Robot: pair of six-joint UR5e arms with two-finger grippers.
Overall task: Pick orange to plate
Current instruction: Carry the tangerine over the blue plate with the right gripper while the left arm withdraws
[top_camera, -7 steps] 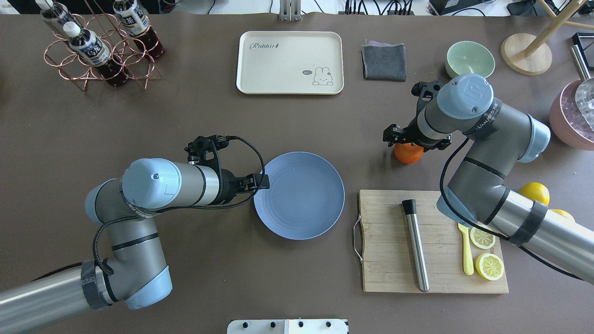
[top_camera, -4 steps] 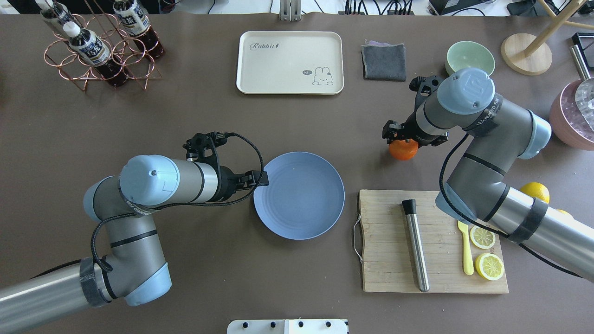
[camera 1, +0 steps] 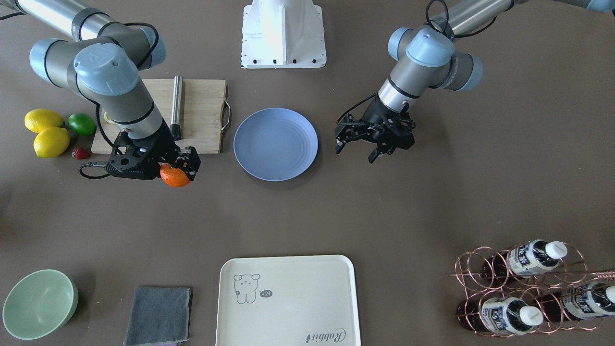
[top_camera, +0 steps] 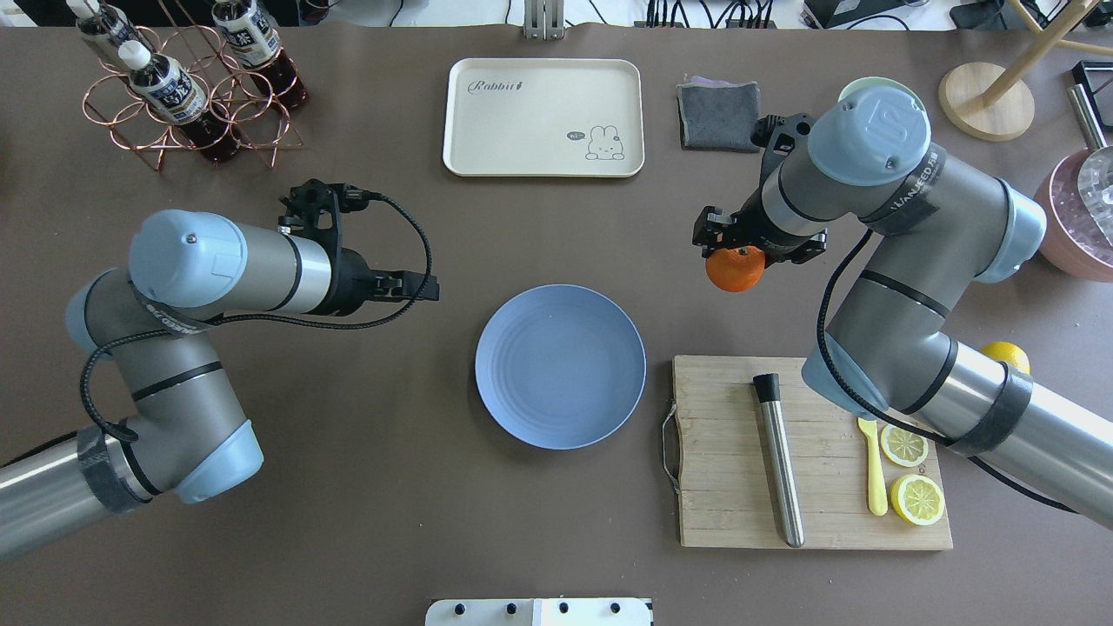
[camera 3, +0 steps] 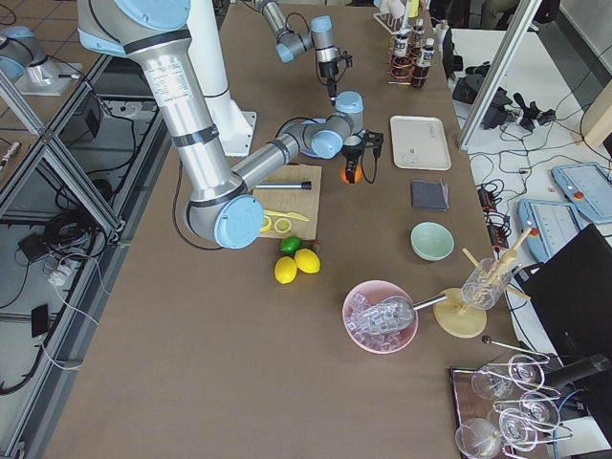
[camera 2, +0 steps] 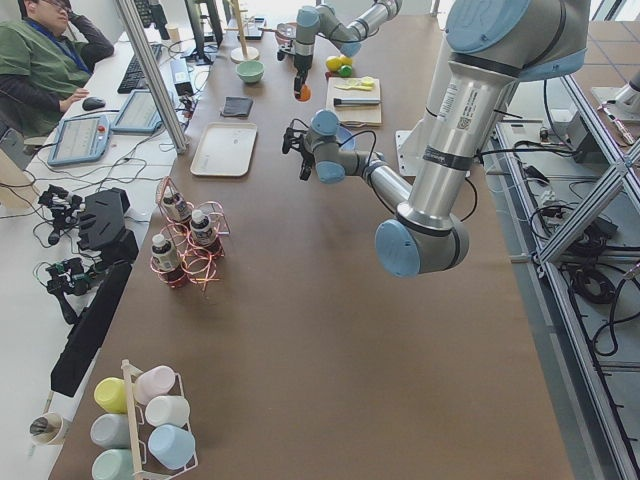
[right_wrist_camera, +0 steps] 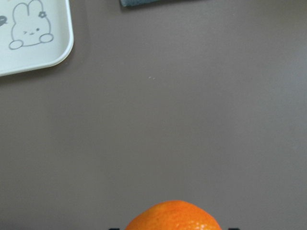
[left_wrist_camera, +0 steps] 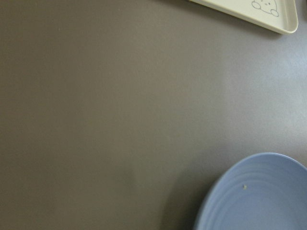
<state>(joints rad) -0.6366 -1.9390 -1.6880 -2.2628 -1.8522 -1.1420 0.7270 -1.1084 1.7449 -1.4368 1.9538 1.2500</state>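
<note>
The orange point(top_camera: 735, 269) hangs above the brown table, right of the plate, with my right gripper point(top_camera: 737, 254) shut on it. In the front-facing view the orange point(camera 1: 175, 177) shows below the right gripper point(camera 1: 177, 169), and it fills the bottom edge of the right wrist view point(right_wrist_camera: 175, 218). The blue-lavender plate point(top_camera: 560, 366) lies bare at the table's middle, also seen in the front-facing view point(camera 1: 275, 143) and as a rim in the left wrist view point(left_wrist_camera: 259, 196). My left gripper point(top_camera: 423, 287) hovers left of the plate, open and holding nothing point(camera 1: 355, 151).
A wooden cutting board point(top_camera: 730, 487) with a metal muddler point(top_camera: 778, 461), a yellow knife and lemon slices lies right of the plate. At the far side are a cream tray point(top_camera: 543, 117), grey cloth point(top_camera: 719, 113), green bowl point(camera 1: 38, 302) and bottle rack point(top_camera: 183, 87). Lemons and a lime point(camera 1: 81, 123) sit right of the board.
My right gripper has risen with the orange and carried it left and a little farther off. My left arm has pulled back from the plate's rim, to the left and away.
</note>
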